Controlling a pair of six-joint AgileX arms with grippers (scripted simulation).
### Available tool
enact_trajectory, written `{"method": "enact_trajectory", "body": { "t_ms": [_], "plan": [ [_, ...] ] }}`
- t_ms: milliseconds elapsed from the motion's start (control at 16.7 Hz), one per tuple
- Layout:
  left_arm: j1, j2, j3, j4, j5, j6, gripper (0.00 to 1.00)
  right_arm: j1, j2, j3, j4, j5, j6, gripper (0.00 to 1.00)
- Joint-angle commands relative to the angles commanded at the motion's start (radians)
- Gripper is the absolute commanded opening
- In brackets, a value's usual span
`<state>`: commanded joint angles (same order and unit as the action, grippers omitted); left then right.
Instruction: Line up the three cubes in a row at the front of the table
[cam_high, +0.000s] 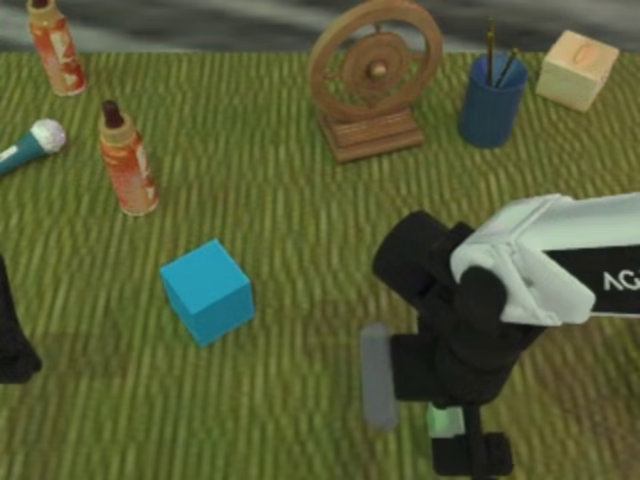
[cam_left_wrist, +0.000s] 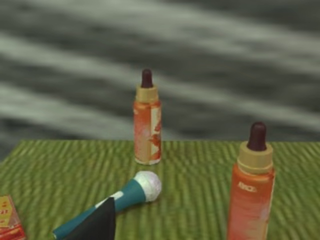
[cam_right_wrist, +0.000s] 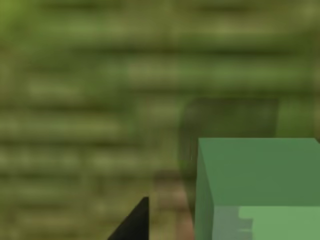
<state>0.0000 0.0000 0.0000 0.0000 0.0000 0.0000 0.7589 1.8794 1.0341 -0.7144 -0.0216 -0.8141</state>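
Note:
The large cyan-blue cube (cam_high: 207, 290) sits left of centre on the table (cam_high: 300, 210), well away from both arms. The narrow pale grey strip beside my right arm is part of its gripper. My right gripper (cam_high: 470, 450) hangs at the front right, over the small green cube (cam_high: 445, 420). In the right wrist view the green cube (cam_right_wrist: 257, 185) fills one corner, and a gap separates it from the one dark fingertip (cam_right_wrist: 135, 225); this gripper is open. My left arm (cam_high: 12, 340) is parked at the left edge, open, one fingertip (cam_left_wrist: 97, 225) showing.
Two orange bottles (cam_high: 128, 160) (cam_high: 55, 45) and a teal microphone (cam_high: 35, 142) stand at the back left. Along the back are a wooden wheel (cam_high: 372, 70), a blue pen cup (cam_high: 492, 100) and a cream box (cam_high: 577, 68).

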Motion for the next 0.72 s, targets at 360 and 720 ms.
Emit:
{"method": "enact_trajectory", "body": {
  "t_ms": [360,720],
  "plan": [
    [0.0,0.0,0.0,0.0,0.0,0.0,1.0,0.0,0.0,0.0,0.0,0.0,0.0,1.0],
    [0.0,0.0,0.0,0.0,0.0,0.0,1.0,0.004,-0.032,0.047,-0.077,-0.001,-0.008,1.0]
  ]
}}
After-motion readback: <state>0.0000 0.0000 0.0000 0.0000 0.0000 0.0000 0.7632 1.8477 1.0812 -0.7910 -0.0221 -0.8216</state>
